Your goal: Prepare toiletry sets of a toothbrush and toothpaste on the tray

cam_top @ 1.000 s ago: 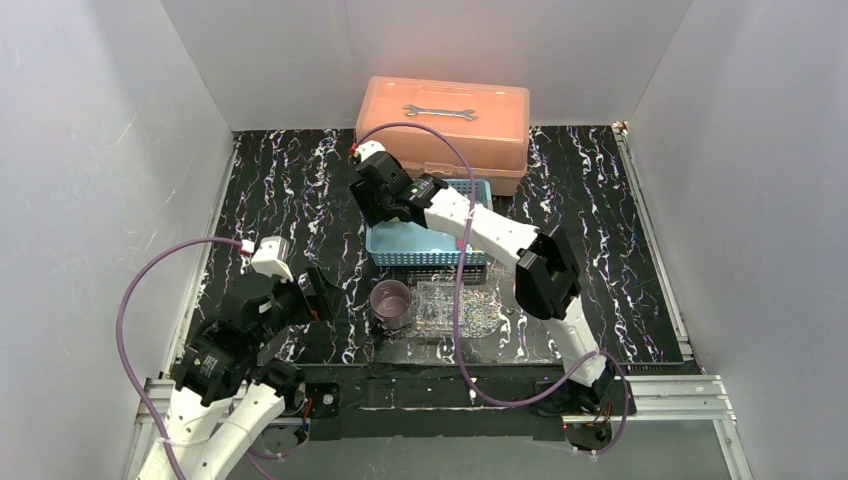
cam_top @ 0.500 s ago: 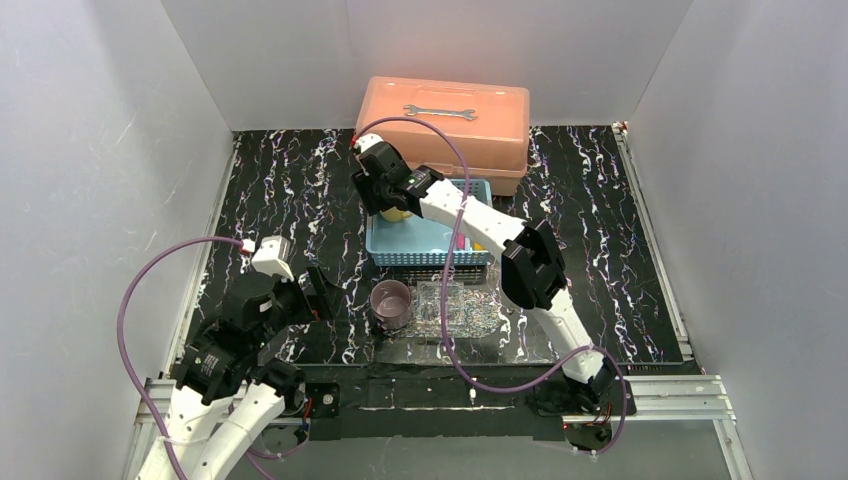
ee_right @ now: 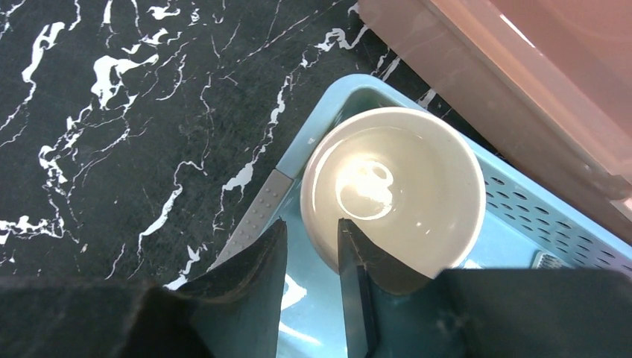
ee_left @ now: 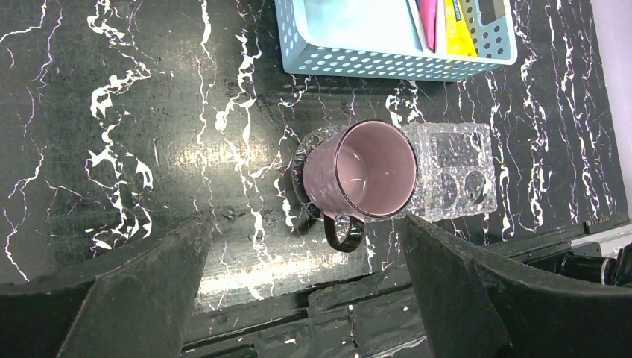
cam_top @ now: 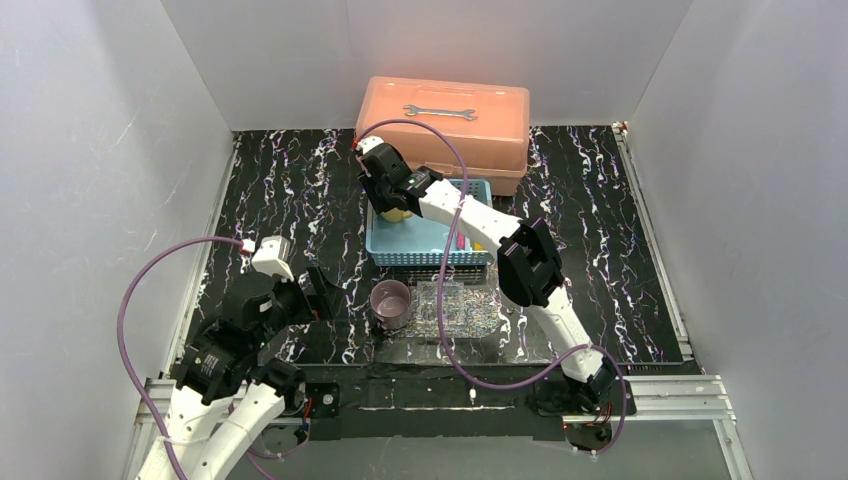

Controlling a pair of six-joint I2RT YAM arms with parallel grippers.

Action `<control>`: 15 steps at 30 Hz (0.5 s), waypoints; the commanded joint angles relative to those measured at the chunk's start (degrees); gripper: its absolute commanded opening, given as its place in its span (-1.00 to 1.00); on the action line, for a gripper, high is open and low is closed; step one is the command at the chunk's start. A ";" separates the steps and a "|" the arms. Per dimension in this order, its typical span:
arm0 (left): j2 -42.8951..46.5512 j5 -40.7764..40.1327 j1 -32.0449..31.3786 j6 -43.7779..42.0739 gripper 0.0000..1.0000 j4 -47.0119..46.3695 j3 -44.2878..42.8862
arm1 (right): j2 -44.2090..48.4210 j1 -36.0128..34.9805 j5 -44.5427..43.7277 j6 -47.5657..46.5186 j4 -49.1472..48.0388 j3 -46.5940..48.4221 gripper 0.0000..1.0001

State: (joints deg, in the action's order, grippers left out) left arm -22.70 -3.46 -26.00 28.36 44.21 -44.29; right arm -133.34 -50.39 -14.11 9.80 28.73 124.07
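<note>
The clear glittery tray (cam_top: 470, 312) lies near the front edge, with a purple mug (cam_top: 390, 301) standing on its left end. My left gripper (ee_left: 305, 291) hovers open above and left of that mug (ee_left: 369, 175), holding nothing. The magenta toothpaste tube (ee_left: 428, 11) and the yellow one (ee_left: 456, 22) lie in the light-blue basket (cam_top: 385, 250). A thin pale stick (ee_left: 412, 15) beside them looks like a toothbrush. My right gripper (ee_right: 311, 221) is down in the basket's far left corner at the yellow mug (ee_right: 395, 190). One finger is inside the rim, the other outside, with a gap still showing.
A salmon-pink toolbox (cam_top: 500, 130) with a wrench (cam_top: 440, 112) on its lid stands right behind the basket. A grey studded strip (ee_right: 257, 216) lies along the basket's corner. White walls close in the black marbled table (cam_top: 280, 190) on three sides.
My right gripper has lowered onto the yellow mug in the basket and its jaws have narrowed around the rim. The left arm has not moved.
</note>
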 commanded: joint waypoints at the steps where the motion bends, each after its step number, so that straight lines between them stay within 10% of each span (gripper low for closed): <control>1: -0.71 -0.70 -0.02 -0.24 0.99 0.44 -0.53 | -0.95 0.21 -1.92 -1.72 -1.09 2.15 -0.23; 15: -1.53 -0.70 -0.02 -0.23 0.99 0.44 -0.61 | -2.73 0.21 -2.55 -3.28 0.78 2.23 -0.44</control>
State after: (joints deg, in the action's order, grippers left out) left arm -23.59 -3.46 -26.00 28.36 44.21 -44.29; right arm -134.63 -50.39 -16.12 7.68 28.40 124.11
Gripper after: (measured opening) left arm 0.993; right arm 0.298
